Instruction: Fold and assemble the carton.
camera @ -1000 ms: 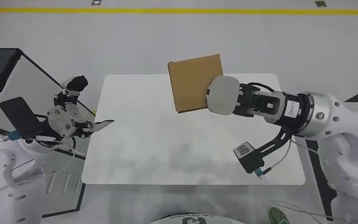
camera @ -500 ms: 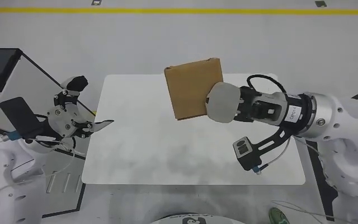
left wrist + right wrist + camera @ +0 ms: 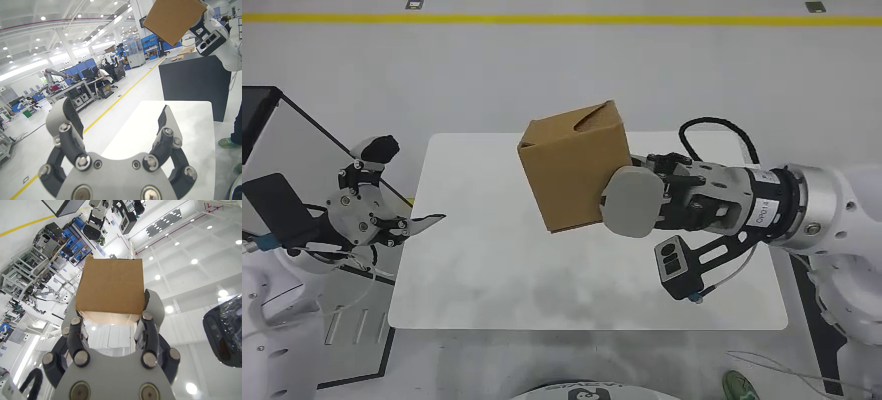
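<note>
A brown carton, formed into a box shape, hangs in the air over the back middle of the white table. My right gripper is shut on its near end, one finger on each side wall. The carton tilts, and folded flaps show on its far top face. The left wrist view has the same carton high up with the right arm behind it. My left gripper sits at the table's left edge, open and with nothing in it.
A black cabinet stands beyond the table's far side with flat cardboard pieces on top. Black panels lie to the left of the table. A person's shoes stand by the table.
The right arm has turned and lifted the carton, shifting it left and nearer; its top face with flaps now shows. The left arm has kept still.
</note>
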You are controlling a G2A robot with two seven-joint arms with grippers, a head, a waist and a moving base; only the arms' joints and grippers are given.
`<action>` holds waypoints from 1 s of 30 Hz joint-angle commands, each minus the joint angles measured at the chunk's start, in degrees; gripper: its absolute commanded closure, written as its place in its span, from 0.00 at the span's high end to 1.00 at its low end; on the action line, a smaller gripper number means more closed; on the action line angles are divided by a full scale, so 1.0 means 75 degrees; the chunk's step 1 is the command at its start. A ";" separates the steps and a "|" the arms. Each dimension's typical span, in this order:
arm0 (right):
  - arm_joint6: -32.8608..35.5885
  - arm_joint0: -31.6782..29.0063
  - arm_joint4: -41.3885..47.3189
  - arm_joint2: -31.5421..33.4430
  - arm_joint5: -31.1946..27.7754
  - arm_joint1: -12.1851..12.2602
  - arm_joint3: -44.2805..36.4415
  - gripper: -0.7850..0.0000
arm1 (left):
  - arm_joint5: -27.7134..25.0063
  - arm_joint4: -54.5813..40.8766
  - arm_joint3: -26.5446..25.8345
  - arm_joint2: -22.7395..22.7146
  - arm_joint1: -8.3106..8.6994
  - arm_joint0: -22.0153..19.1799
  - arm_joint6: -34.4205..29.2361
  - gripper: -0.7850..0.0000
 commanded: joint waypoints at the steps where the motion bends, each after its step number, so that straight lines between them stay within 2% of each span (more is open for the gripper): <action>1: 0.0044 0.0060 0.0000 -0.0072 -0.0065 0.0000 0.0000 0.00 | 0.0000 0.0000 0.0000 0.0000 0.0000 0.0000 0.0000 1.00; 8: 0.0144 0.0188 0.0313 -0.0304 -0.0421 -0.0006 0.0000 0.00 | 0.0000 0.0000 0.0000 0.0000 0.0000 0.0000 0.0000 1.00; 11: 0.0308 0.0160 0.0793 -0.0401 -0.0710 -0.0024 0.0002 0.00 | 0.0000 0.0000 0.0000 0.0000 0.0000 0.0000 0.0000 1.00; 18: 0.0982 0.0027 0.2646 -0.0560 -0.1331 -0.0112 0.0248 0.00 | 0.0000 0.0000 0.0000 0.0000 0.0000 0.0000 0.0000 1.00; 23: 0.1485 -0.0232 0.4632 -0.0741 -0.1946 -0.0198 0.0449 0.00 | 0.0000 0.0000 0.0000 0.0000 0.0000 0.0000 0.0000 1.00; 30: 0.1540 -0.0202 0.4593 -0.0716 -0.1967 -0.0197 0.0433 0.00 | 0.0000 0.0000 0.0000 0.0000 0.0000 0.0000 0.0000 1.00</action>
